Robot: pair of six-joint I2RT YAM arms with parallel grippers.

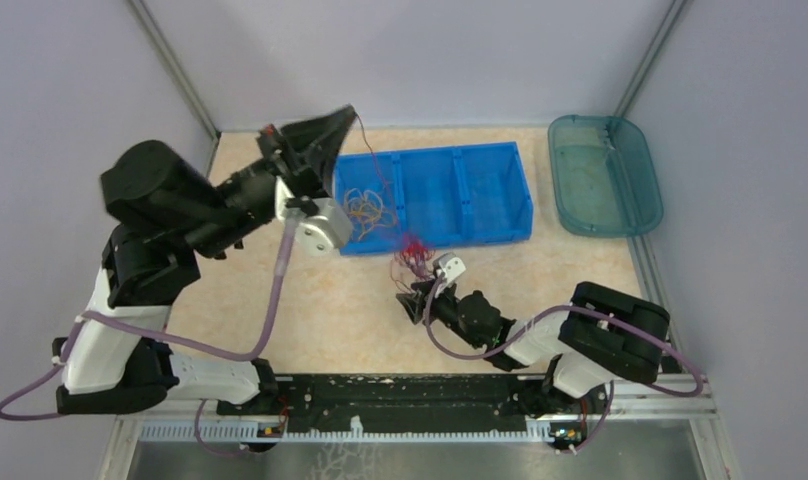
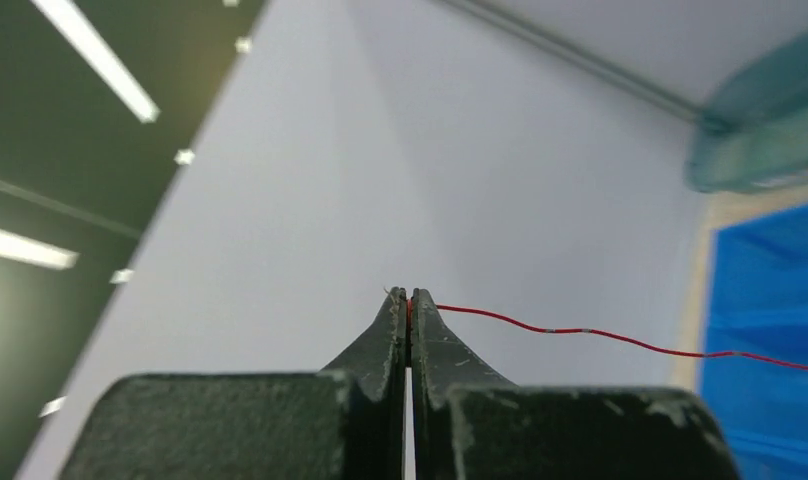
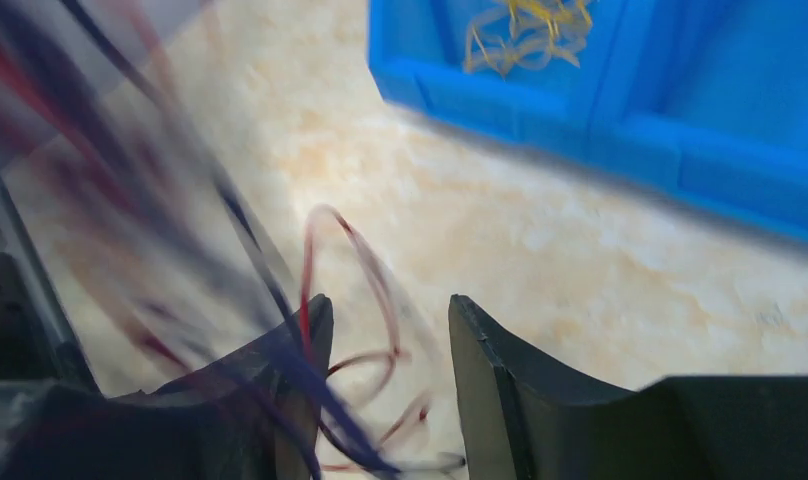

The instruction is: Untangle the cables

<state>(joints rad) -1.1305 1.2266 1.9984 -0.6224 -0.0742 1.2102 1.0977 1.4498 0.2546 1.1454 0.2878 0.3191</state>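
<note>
A small tangle of red and dark purple cables (image 1: 412, 255) hangs in the air just in front of the blue bin (image 1: 495, 215). My left gripper (image 1: 346, 114) is raised above the bin's left end. In the left wrist view it (image 2: 410, 298) is shut on one red cable (image 2: 580, 331) that stretches away to the right. My right gripper (image 1: 410, 300) sits low beside the tangle. Its jaws (image 3: 388, 312) stand apart, with blurred red and navy loops (image 3: 320, 300) in the gap and draped over the left finger (image 3: 230, 400). Orange-yellow cables (image 1: 365, 208) lie in the bin's left compartment.
The blue bin has three compartments and stands at the back centre of the table. A teal lidded tray (image 1: 605, 175) lies at the back right. Grey walls close in the back and both sides. Lilac arm cables hang near both bases.
</note>
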